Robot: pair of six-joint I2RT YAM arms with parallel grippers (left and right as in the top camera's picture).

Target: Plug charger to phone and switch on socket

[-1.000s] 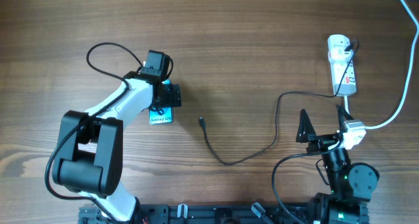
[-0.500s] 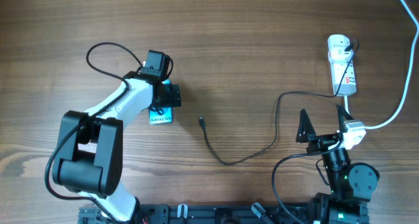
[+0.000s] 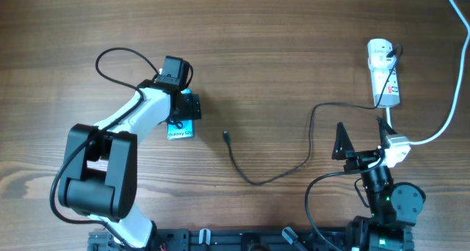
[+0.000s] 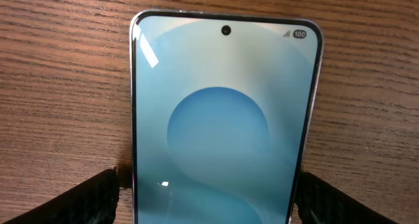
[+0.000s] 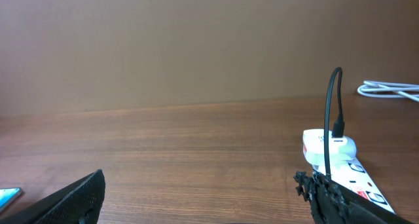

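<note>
Overhead, centre-left: My left gripper [image 3: 182, 108] sits over the phone [image 3: 180, 128], which lies flat on the wooden table [image 3: 279, 45].
Overhead, middle: The charger [image 3: 257, 181] trails loose across the wood, and its connector tip [image 3: 226, 136] lies free, near the phone but not touching it.
Overhead, right edge: The socket [image 3: 383, 78] lies at the upper right with the charger's plug [image 3: 396, 51] at its top end. My right gripper [image 3: 361, 136] waits below it, close to the cable's run.
Overhead, risk: I judge that a lift of the tip could draw the slack tight, snag it on my right arm and drag the socket.
Left wrist, grip: The open jaws straddle the phone's long edges, the dark fingers [image 4: 72, 204] beside it at the lower corners of the frame.
Left wrist, risk: The camera end points to the top of the frame and the port end is hidden. I fear the wrist may block the port, or that a light grip lets the phone skid under the push.
Right wrist, jaws: The right gripper [image 5: 203, 204] is wide and empty.
Right wrist, socket: The socket [image 5: 334, 149] stands at the lower right with the cable arching above it, and a white lead [image 5: 389, 88] lies behind.
Right wrist, risk: I cannot read the switch, so a blind press could miss it or shove the socket.
</note>
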